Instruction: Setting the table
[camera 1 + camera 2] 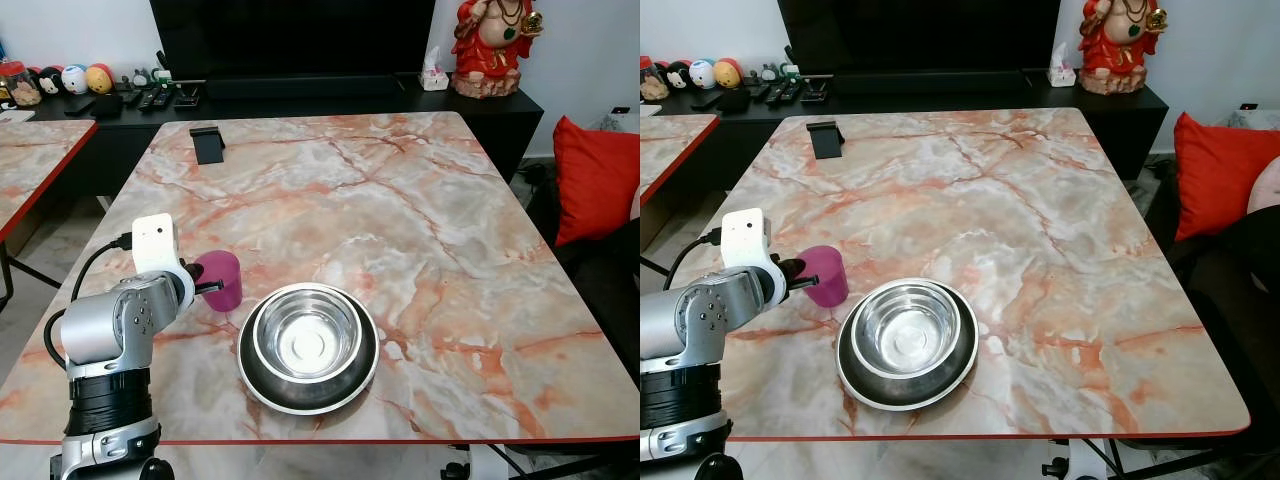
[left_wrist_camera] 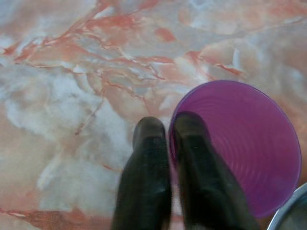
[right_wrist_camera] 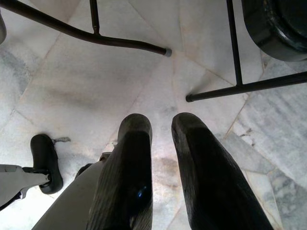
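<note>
Two things sit near the front edge of the marble tabletop (image 1: pixel 420 220): a purple cup (image 1: pixel 221 279) and a steel bowl (image 1: pixel 307 335) nested in a dark plate (image 1: pixel 308 385). The cup stands upright just left of the bowl, close to it. The left gripper (image 2: pixel 165 132) is at the cup's rim, with one finger (image 2: pixel 196 158) inside the cup and the other outside, so it's pinched on the cup wall. The left arm (image 1: pixel 115 335) comes up from the front left corner, with a white camera block (image 1: pixel 155 243) on its wrist. The right gripper (image 3: pixel 160 127) hangs down by the floor (image 3: pixel 81 86), its fingers a little apart with nothing between them, pointing at pale tiles and some black metal legs (image 3: pixel 235 52). Further back on the tabletop there's a small black stand (image 1: pixel 207 144) near the far left corner. Behind that is a dark TV cabinet (image 1: pixel 300 100) with remotes (image 1: pixel 160 97), some little round toys (image 1: pixel 75 78) and a red figurine (image 1: pixel 490 45). A red cushion (image 1: pixel 597 175) is off to the right.
</note>
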Controlling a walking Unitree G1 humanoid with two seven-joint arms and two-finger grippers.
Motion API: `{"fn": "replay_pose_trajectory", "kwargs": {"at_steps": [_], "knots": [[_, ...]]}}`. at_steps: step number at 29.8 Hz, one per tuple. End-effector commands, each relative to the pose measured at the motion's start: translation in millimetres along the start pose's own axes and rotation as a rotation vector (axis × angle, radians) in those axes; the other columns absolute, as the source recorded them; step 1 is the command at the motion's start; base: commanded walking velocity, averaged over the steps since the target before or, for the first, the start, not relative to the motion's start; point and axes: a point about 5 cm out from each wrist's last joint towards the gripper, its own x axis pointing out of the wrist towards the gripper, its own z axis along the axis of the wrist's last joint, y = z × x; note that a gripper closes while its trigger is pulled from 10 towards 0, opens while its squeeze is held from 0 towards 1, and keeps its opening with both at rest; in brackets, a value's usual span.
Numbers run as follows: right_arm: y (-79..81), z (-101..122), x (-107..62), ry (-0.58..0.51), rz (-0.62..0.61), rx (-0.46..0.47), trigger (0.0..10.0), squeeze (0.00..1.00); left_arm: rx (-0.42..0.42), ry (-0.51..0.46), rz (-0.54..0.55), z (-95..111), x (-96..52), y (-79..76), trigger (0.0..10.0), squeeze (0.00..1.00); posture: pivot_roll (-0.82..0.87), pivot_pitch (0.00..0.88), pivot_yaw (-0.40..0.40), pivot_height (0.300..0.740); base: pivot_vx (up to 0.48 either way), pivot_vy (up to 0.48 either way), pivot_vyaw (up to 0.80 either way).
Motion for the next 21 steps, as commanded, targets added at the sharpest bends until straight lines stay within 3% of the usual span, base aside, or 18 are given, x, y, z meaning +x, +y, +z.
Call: {"fn": "replay_pose_trajectory", "kwargs": {"at_steps": [1, 6, 7, 9, 10, 11, 12, 17, 21], "knots": [[-0.9, -1, -0.2, 0.007, -0.001, -0.004, 10.0, 0.0, 0.0, -0.008, 0.01, 1, -0.1, -0.3, 10.0, 0.51, -0.07, 0.0, 0.02, 0.74, 0.0, 0.0, 0.0], [-0.9, -1, -0.2, 0.007, -0.001, -0.003, 10.0, 0.0, -0.006, -0.013, 0.012, 2, 0.4, -0.3, 10.0, 0.51, -0.07, 0.0, 0.019, 0.74, 0.0, 0.0, 0.0], [-1.0, -1, -0.2, 0.007, -0.001, -0.003, 10.0, 0.0, -0.007, -0.018, 0.011, 3, 0.5, -0.9, 10.0, 0.67, -0.07, 0.0, 0.019, 0.74, 0.0, 0.0, 0.0], [-1.0, -1, -0.2, 0.007, -0.002, -0.004, 10.0, 0.0, -0.012, -0.02, 0.012, 3, 0.5, -1.2, 10.0, 0.65, -0.07, 0.0, 0.019, 0.74, 0.0, 0.0, 0.0], [-1.1, -1, -0.2, 0.008, -0.002, -0.004, 10.0, 0.0, -0.013, -0.022, 0.013, 3, 0.5, -1.5, 10.0, 0.58, -0.07, 0.0, 0.019, 0.74, 0.0, 0.0, 0.0], [-1.1, -1, -0.2, 0.008, -0.002, -0.003, 10.0, 0.0, -0.014, -0.026, 0.013, 3, 0.3, -1.8, 10.0, 0.13, -0.07, 0.0, 0.016, 0.74, 0.0, 0.0, 0.0], [-1.1, -1, -0.2, 0.008, -0.002, -0.003, 10.0, 0.0, -0.014, -0.032, 0.018, 4, -0.1, -1.7, 10.0, 0.0, -0.07, 0.0, 0.016, 0.74, 0.0, 0.0, 0.0], [-1.3, -1, -0.3, 0.008, -0.002, -0.003, 10.0, 0.0, -0.01, -0.076, 0.028, 13, -3.3, -1.9, 10.0, 0.0, -0.07, 0.0, 0.015, 0.74, 0.0, 0.0, 0.0], [-1.3, -1, -0.3, 0.008, -0.002, -0.002, 10.0, 0.0, -0.038, -0.203, 0.037, 32, -8.5, -1.0, 10.0, 0.0, -0.06, 0.0, 0.015, 0.74, 0.0, 0.0, 0.0]]}}
